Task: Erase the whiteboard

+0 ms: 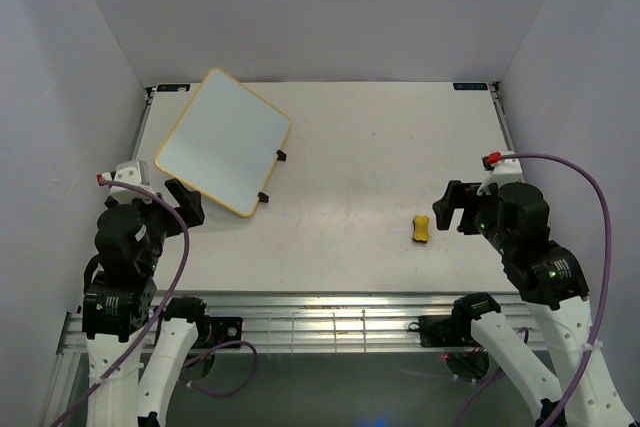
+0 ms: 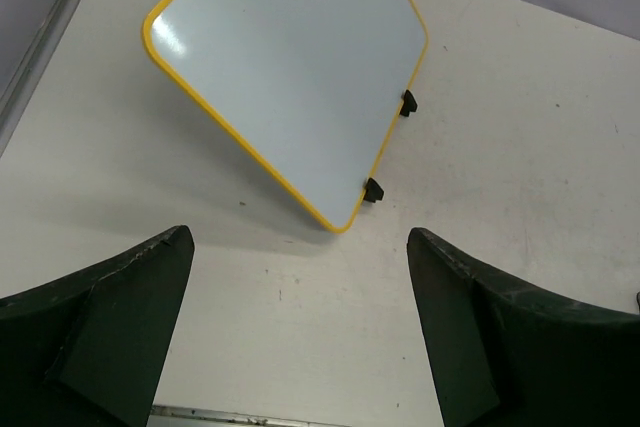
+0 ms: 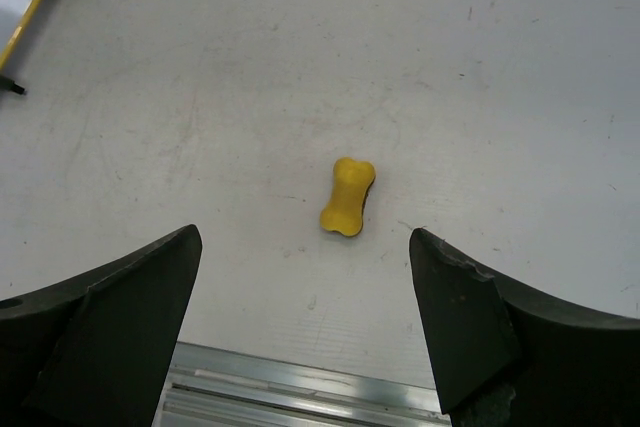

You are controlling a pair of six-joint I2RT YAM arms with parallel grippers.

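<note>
Left gripper (image 1: pixel 186 203) and right gripper (image 1: pixel 458 207) hover over the near table (image 1: pixel 380 147) edge, jaws spread wide, grasping nothing. Small yellow eraser (image 1: pixel 421 229) lies below and ahead of the right gripper. Farther back at left, the whiteboard (image 1: pixel 223 140) sits skewed, surface unmarked.

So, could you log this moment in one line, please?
whiteboard: blank | eraser: on table | left gripper: open | right gripper: open

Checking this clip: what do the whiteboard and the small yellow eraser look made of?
The whiteboard: smooth white face with a soft sheen, likely coated or laminated; its thin yellow frame looks like plastic. The eraser: matte yellow, bone-shaped, rounded edges, probably foam or soft plastic; the look leaves that open.
</note>
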